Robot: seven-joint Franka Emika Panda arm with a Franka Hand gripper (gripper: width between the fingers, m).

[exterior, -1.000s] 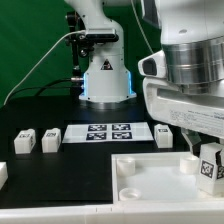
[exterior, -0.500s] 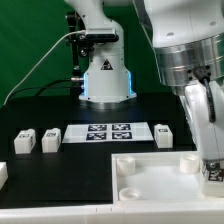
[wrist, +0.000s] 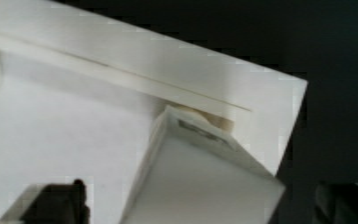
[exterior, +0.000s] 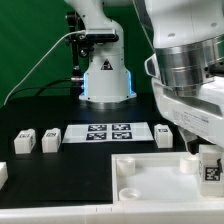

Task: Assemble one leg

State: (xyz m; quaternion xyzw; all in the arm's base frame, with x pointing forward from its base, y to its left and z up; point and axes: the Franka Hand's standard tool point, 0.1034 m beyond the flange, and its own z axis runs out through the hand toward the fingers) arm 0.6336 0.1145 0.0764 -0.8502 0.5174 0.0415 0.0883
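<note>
Since half a second ago the gripper turned a little in place. The gripper, jaws open with the leg released, is over the tabletop piece near the worktop's front-right corner.

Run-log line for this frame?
step: assemble one leg | gripper: open, leg released | position: over tray-like piece, exterior view's right | seated: cannot tell

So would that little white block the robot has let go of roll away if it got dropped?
Probably not: the leg looks squarish with flat faces, so it should sit still, though it might tip. It seems stiff plastic, since the gripper didn't dent it. It's likely light, being small beside the tray.
</note>
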